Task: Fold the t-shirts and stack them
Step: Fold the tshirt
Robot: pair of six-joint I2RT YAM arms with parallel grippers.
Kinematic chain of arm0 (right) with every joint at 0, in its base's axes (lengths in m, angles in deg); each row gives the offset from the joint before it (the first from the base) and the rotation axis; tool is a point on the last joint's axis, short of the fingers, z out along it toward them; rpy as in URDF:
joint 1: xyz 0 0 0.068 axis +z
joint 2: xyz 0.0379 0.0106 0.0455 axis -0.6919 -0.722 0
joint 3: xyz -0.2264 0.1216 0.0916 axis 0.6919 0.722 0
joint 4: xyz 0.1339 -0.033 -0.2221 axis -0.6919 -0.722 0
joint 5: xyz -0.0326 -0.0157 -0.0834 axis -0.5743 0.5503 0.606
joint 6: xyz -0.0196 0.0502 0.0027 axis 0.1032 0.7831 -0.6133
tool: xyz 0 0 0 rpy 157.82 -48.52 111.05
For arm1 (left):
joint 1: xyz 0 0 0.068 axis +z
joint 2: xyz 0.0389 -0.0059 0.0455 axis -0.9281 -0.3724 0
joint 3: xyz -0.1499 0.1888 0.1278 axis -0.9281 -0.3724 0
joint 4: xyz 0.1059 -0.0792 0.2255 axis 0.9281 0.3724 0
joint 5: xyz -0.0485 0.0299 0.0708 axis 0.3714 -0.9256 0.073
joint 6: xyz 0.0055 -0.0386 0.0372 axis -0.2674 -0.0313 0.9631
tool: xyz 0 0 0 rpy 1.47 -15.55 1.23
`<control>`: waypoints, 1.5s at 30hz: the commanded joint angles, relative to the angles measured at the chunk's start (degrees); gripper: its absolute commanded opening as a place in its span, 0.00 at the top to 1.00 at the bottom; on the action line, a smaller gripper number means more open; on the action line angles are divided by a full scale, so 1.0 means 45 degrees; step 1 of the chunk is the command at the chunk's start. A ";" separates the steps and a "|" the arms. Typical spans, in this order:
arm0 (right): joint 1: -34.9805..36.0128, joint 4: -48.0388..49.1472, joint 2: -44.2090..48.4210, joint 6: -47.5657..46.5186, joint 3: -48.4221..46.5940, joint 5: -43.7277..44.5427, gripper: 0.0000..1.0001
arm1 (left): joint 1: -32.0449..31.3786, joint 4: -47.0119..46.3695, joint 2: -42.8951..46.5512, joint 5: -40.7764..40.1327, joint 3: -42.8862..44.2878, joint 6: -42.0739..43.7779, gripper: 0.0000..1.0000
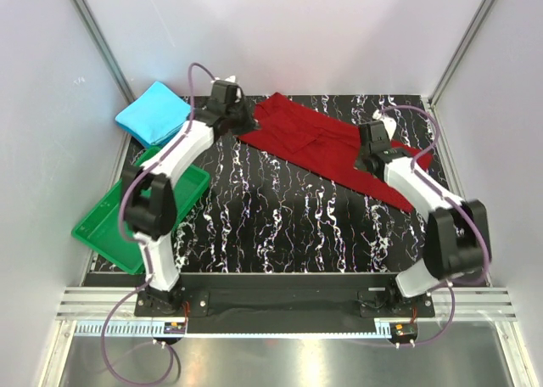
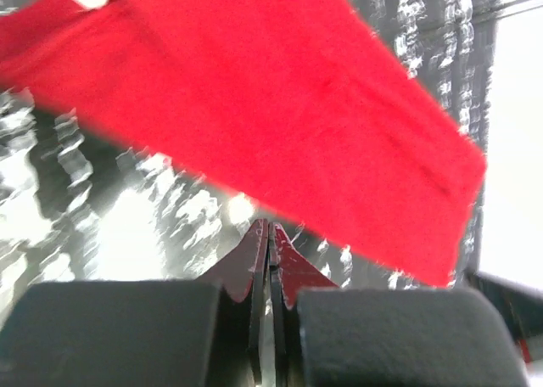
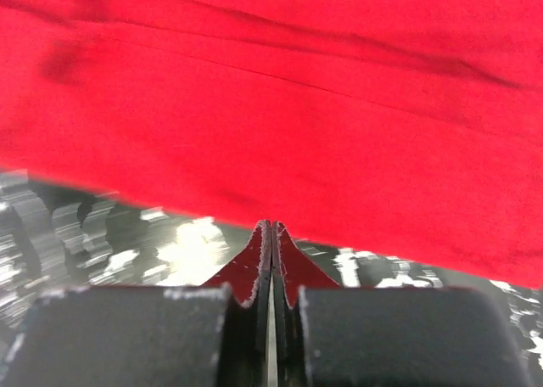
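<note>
Once the dark red t-shirt [image 1: 305,141], spread across the table [image 1: 254,226], is pinched at its edge by left gripper [image 2: 270,237] and right gripper [image 3: 271,237], both ends should be lifted level so the fold is laid square.

**A:** What does the desk [image 1: 280,226] look like?

**B:** Black, veined with white like marble.

**A:** And what lies on it?

**B:** A dark red t-shirt [image 1: 314,141] lies spread slantwise along the far side, running from the far middle toward the right edge. A folded cyan-blue t-shirt [image 1: 153,111] sits at the far left corner and reaches past the edge. Just nearer, a green plastic tray [image 1: 102,234] lies askew over the left edge, its far corner right up against the blue shirt.

**A:** Do the two shirts touch?

**B:** No, they lie apart.
</note>
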 commanded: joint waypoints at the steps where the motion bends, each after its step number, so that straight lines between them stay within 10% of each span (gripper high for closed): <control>1: -0.1021 -0.1369 -0.1258 -0.0355 -0.1324 -0.0251 1.00 | 0.0290 0.2088 0.2460 -0.1713 -0.0605 0.2106 0.96; 16: -0.1923 -0.2463 -0.4607 0.0190 -0.0917 -0.0917 1.00 | 0.0427 0.4379 0.7839 0.0344 -0.2733 0.5161 0.77; 37: 0.5711 -0.3030 -0.5151 0.5032 -0.3509 -0.4003 1.00 | 0.1012 0.2210 0.8758 0.0293 -0.6153 0.4751 0.77; 45: 0.5580 -0.3787 -0.2950 0.4549 -0.4002 -0.3343 0.99 | 0.0801 0.2210 0.8270 0.1110 -0.6387 0.4382 0.76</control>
